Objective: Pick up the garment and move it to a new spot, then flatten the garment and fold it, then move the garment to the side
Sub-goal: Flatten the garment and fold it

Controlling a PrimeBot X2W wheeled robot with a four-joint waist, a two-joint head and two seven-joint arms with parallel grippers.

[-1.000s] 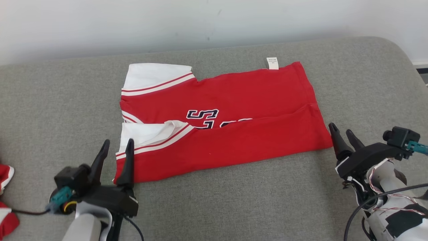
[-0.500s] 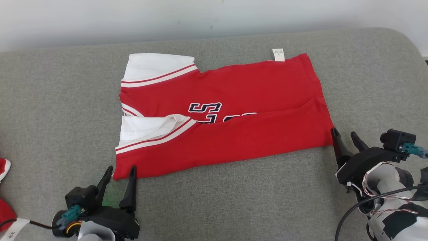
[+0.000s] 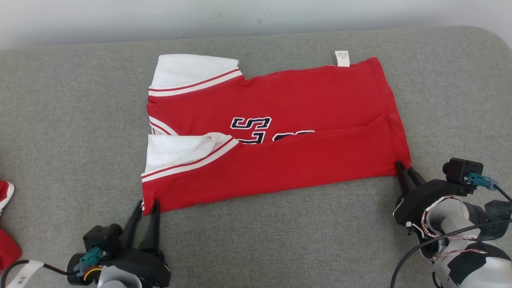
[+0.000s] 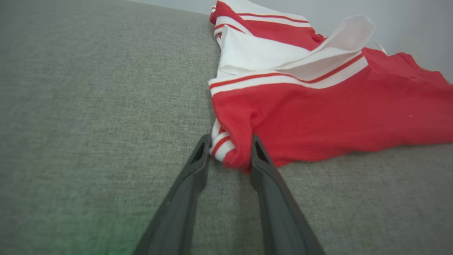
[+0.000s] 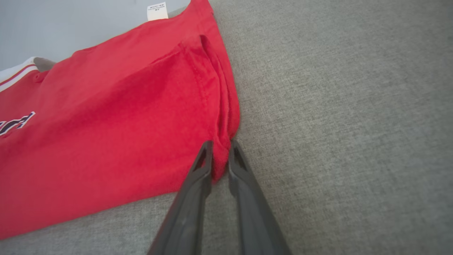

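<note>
The garment (image 3: 280, 120) is a red jersey with white striped sleeves and dark lettering, lying folded lengthwise on the grey cushion (image 3: 280, 240). My left gripper (image 3: 146, 210) is at its near left corner. In the left wrist view the gripper (image 4: 230, 148) has its two fingers pressed against either side of the bunched corner of the garment (image 4: 336, 113). My right gripper (image 3: 404, 170) is at the near right corner. In the right wrist view the gripper (image 5: 220, 148) pinches the hem corner of the garment (image 5: 106, 141) between nearly closed fingers.
A white label (image 3: 342, 58) sticks out of the garment's far edge. Another red and white cloth (image 3: 6, 224) lies at the left edge. A pale wall (image 3: 240, 16) runs behind the cushion, whose rounded corner is at the far right.
Both grippers have lowered onto the garment's near corners and their jaws have narrowed onto the cloth. The head view has also shifted.
</note>
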